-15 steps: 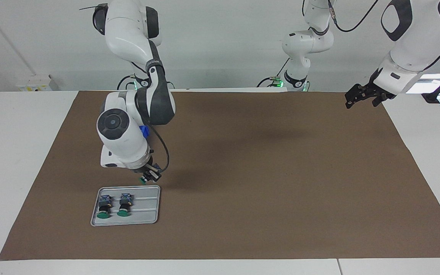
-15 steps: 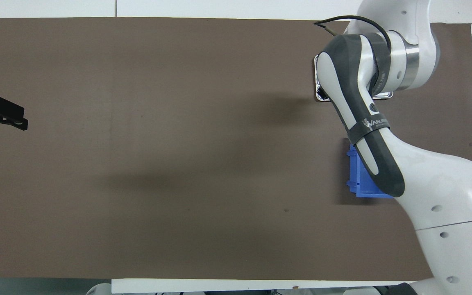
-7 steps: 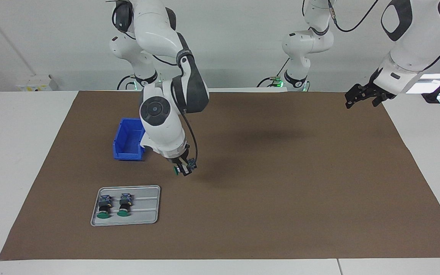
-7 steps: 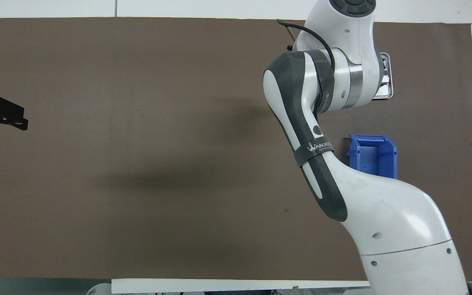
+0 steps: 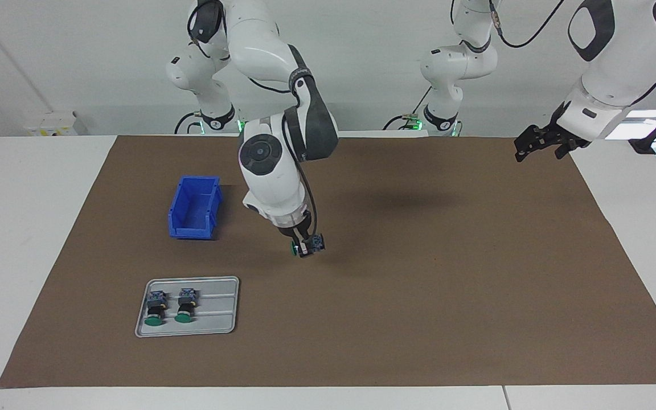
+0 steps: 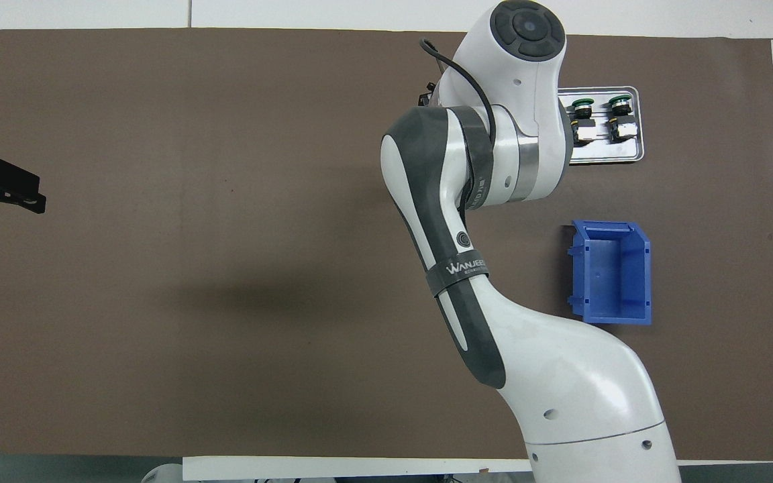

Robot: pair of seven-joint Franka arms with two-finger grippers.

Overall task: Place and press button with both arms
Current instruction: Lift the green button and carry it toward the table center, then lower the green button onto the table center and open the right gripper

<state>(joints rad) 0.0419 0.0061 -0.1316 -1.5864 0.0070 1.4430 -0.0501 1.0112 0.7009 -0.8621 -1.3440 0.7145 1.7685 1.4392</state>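
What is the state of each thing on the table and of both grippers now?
right gripper: shut on the held button, over the bare brown mat
left gripper: open, empty, waiting
two buttons: lying in the tray
blue bin: upright, empty

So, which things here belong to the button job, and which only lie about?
Job: green-capped push-button switch, held up by right tool; open left tool, waiting.
Lying about: blue plastic bin; grey metal tray holding two more green-capped switches.
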